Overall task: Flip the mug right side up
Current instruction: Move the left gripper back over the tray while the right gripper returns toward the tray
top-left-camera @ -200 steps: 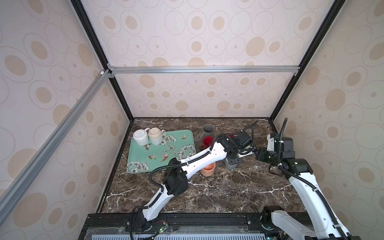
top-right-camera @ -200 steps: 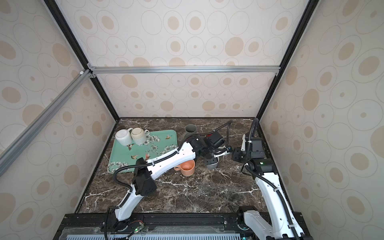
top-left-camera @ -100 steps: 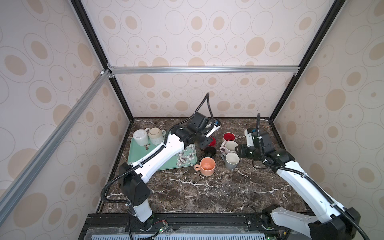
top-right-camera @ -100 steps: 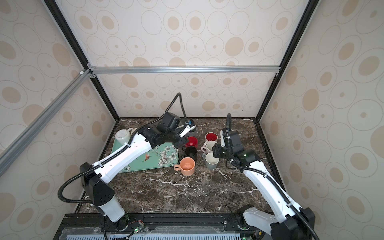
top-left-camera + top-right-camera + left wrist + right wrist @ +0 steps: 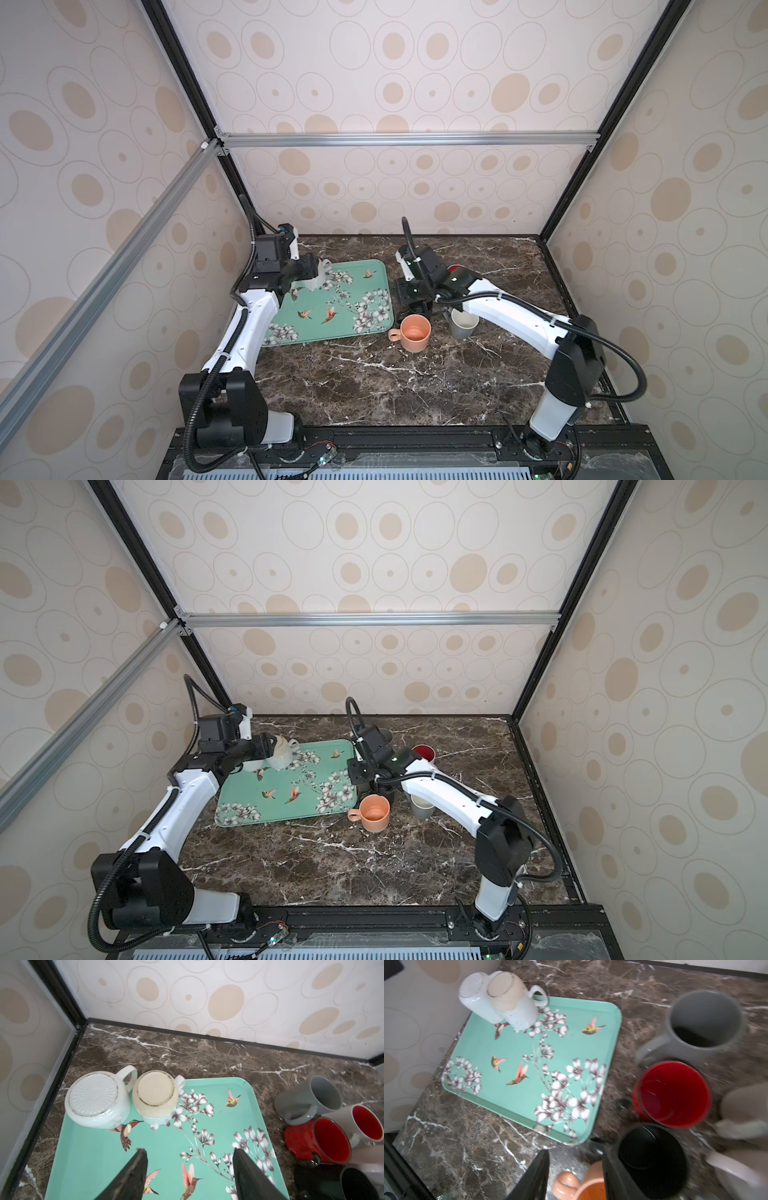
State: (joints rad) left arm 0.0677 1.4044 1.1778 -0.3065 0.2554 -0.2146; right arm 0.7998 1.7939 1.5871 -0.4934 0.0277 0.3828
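Two mugs stand upside down at the back left corner of the teal tray point(image 5: 93, 1157): a white mug point(image 5: 97, 1099) and a cream mug point(image 5: 155, 1095) touching it. In a top view the cream mug point(image 5: 280, 752) shows beside the white mug point(image 5: 253, 766). My left gripper point(image 5: 189, 1150) hovers over the tray just short of the cream mug, open and empty. In both top views it sits at the tray's back left point(image 5: 305, 270) point(image 5: 266, 748). My right gripper point(image 5: 575, 1157) is open and empty, above the table beside the tray's right edge point(image 5: 409, 293).
Upright mugs cluster right of the tray: orange mug point(image 5: 413, 332), pale grey mug point(image 5: 463, 324), black mug point(image 5: 652, 1157), red mug point(image 5: 672, 1093), grey mug point(image 5: 704, 1022). The enclosure's left wall and back wall stand close to the upside-down mugs.
My left arm has swung from the mug cluster across to the tray's back left, and its jaws have spread wider. My right arm has reached leftward over the cluster.
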